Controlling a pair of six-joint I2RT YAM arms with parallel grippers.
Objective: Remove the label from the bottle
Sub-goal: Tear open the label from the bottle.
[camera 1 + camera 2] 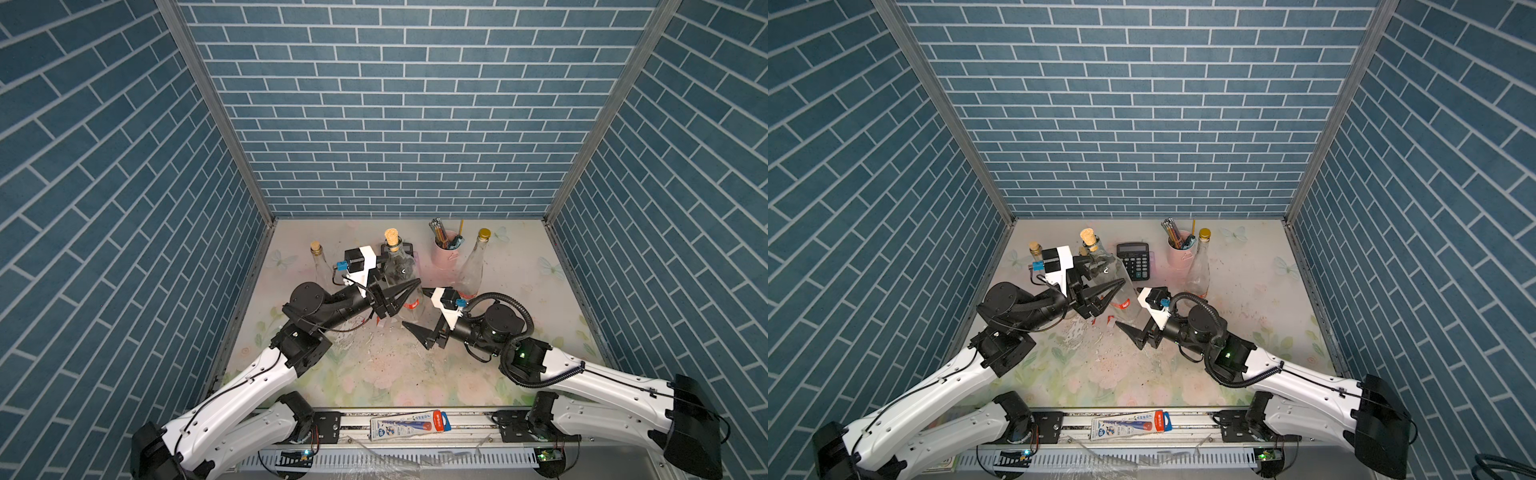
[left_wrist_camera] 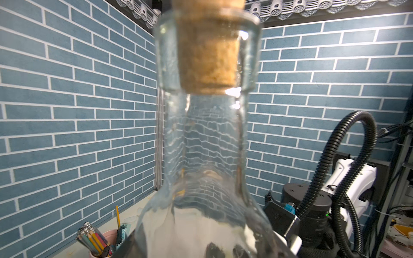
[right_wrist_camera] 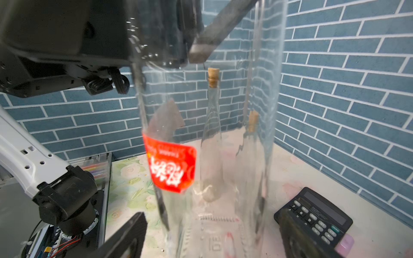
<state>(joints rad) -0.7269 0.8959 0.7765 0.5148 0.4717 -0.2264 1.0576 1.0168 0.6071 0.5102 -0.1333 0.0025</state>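
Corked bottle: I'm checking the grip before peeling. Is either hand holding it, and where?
The left hand holds the corked bottle by its body, above the red label. The right hand is open and empty.

Left tool (image 1: 1109, 296) around corked bottle (image 1: 1115, 271), red label (image 1: 1121, 306) low on it, right tool (image 1: 1134, 337) agape just beside.

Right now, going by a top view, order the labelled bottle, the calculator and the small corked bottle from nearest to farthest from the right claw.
1. labelled bottle: directly in front of the right claw.
2. calculator: behind that bottle, towards the back wall.
3. small corked bottle: back left corner, beyond the left arm.
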